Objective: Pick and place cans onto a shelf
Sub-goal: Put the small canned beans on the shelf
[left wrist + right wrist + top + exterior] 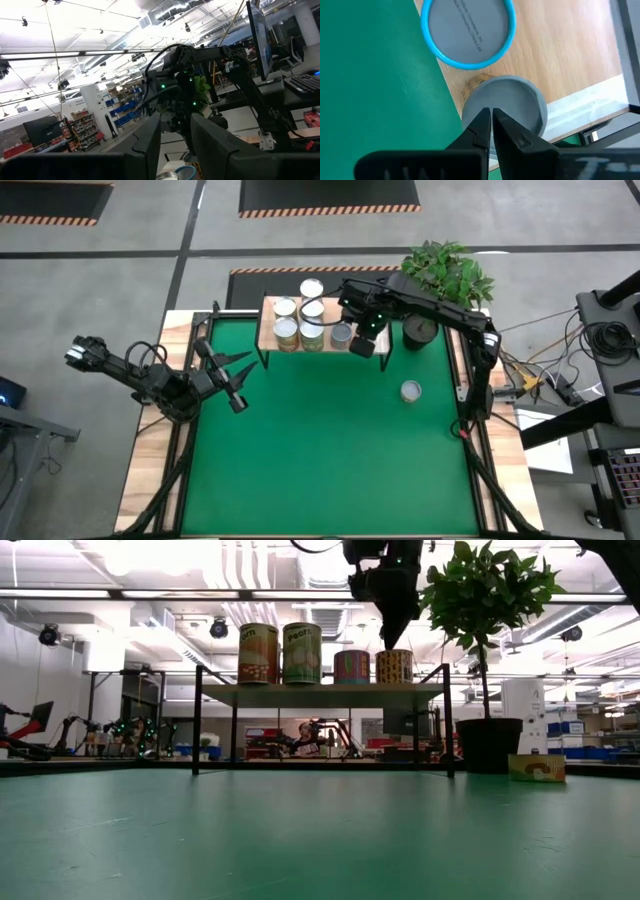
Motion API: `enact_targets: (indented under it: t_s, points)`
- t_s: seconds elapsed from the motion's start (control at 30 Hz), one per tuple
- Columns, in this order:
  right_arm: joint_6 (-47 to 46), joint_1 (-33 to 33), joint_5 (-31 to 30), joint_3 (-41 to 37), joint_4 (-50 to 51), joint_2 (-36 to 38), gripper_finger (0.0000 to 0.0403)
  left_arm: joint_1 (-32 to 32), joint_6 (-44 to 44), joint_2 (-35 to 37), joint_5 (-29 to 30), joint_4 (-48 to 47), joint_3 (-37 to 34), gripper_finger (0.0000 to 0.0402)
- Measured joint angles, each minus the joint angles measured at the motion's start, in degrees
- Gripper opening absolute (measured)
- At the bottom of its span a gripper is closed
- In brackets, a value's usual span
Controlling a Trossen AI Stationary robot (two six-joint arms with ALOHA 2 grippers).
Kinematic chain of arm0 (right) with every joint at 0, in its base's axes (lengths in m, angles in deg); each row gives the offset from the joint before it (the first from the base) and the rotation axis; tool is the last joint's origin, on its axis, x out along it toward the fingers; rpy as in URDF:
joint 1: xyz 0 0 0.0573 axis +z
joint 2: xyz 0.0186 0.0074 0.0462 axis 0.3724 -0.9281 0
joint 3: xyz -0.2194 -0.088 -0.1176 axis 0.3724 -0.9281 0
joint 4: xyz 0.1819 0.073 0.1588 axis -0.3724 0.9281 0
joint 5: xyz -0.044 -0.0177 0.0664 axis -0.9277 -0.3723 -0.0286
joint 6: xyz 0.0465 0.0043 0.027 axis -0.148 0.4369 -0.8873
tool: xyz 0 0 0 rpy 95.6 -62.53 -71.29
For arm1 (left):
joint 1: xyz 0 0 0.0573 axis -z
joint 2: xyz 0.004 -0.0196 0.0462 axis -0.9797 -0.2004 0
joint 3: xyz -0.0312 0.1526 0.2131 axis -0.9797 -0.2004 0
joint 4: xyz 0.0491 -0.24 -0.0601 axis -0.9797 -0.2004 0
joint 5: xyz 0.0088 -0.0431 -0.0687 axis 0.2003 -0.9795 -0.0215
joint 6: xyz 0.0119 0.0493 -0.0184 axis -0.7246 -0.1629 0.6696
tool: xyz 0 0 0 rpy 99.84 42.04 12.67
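- The right end effector (491, 129), fingers pressed together and empty, hangs over the right end of the small light-wood shelf on thin black legs (268, 325), just above a grey-topped cylindrical can (512, 102) standing there.
- The cans (300, 318) on the shelf stand upright, long axes vertical.
- One silvery-topped can (411, 391) stands alone on the green table (320, 460), at about five o'clock from the right end effector, which is far nearer to it.
- The left end effector (240, 380) waits at the table's nine o'clock side, fingers slightly parted, holding nothing.
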Motion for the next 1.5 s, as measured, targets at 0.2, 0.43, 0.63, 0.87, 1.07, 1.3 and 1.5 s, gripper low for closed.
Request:
enact_targets:
  t_s: [0.2,0.43,0.63,0.87,1.07,1.3,1.5]
  points:
    - [-0.72,2.42,0.01,2.03,1.92,1.53,0.0009,-0.01,0.0,0.0,0.0,-0.02,0.0,0.0091]
    - [-7.1,11.31,0.44,-2.19,0.35,7.93,0.0009,-0.01,0.02,0.0,-0.27,-0.02,0.0,0.0091]
    - [-15.21,20.85,0.47,-15.09,-9.78,15.55,0.0009,-0.01,0.76,0.0,-0.32,-0.02,0.02,0.0091]
    - [-30.9,27.53,0.49,-35.04,-13.05,24.35,0.0009,0.0,1.6,0.0,-0.46,0.17,0.0,0.0091]
    - [-44.23,28.52,1.65,-52.14,-13.07,33.05,0.0009,-0.01,2.17,0.0,-0.56,0.31,0.02,0.0091]
    - [-52.43,26.93,0.51,-68.8,-17.51,40.64,0.0009,-0.02,2.21,0.0,-0.57,0.83,0.02,0.0091]
    - [-53.92,23.74,0.31,-73.0,-21.93,42.17,0.0041,-0.02,1.87,0.0,-0.58,1.18,0.02,0.0091]
